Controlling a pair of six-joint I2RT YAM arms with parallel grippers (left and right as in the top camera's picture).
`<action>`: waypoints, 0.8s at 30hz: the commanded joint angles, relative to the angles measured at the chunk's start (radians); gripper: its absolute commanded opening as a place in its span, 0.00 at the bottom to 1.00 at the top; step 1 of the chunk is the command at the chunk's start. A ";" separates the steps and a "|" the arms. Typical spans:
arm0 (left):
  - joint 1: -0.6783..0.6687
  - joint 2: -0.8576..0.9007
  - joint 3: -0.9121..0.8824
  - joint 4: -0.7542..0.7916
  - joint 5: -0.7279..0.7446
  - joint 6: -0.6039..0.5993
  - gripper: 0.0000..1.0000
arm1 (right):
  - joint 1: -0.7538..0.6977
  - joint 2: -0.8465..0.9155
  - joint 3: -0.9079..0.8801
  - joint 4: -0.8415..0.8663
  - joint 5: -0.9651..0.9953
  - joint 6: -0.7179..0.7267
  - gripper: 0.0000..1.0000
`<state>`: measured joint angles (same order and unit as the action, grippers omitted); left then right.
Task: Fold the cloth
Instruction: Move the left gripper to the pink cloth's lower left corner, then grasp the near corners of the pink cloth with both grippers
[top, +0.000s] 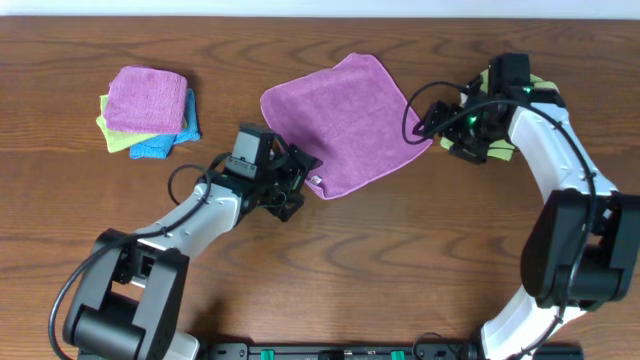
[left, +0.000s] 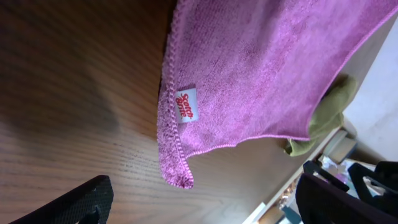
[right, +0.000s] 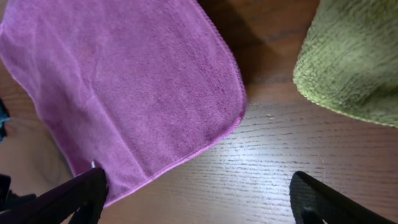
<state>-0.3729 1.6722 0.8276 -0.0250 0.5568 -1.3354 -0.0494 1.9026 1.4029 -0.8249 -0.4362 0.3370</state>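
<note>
- Left gripper (top: 300, 188): jaws apart, nothing between them, at the 6 o'clock corner of the cloth (top: 340, 120); the wrist view showed both fingers (left: 74, 202) clear of the fabric.
- Right gripper (top: 422, 120): jaws apart and empty, at the cloth's 3 o'clock corner.
- Cloth: spread flat and unfolded on the table (top: 400, 260), white tag (left: 186, 104) by the left gripper.
- Green cloth (right: 354, 56): at 3 o'clock, beneath the right arm.
- Stack of folded cloths (top: 148, 110): at 9 o'clock, well apart.
</note>
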 joint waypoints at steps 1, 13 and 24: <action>-0.024 0.009 -0.004 0.001 -0.064 -0.031 0.95 | -0.002 -0.010 -0.024 0.016 -0.016 0.032 0.93; -0.041 0.118 -0.004 0.156 -0.039 -0.068 0.95 | -0.002 -0.010 -0.026 0.028 -0.016 0.033 0.90; -0.056 0.172 -0.004 0.194 -0.029 -0.101 0.43 | 0.007 0.006 -0.026 0.032 0.018 0.033 0.87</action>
<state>-0.4217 1.8297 0.8268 0.1734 0.5270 -1.4364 -0.0483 1.9026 1.3808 -0.7948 -0.4305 0.3592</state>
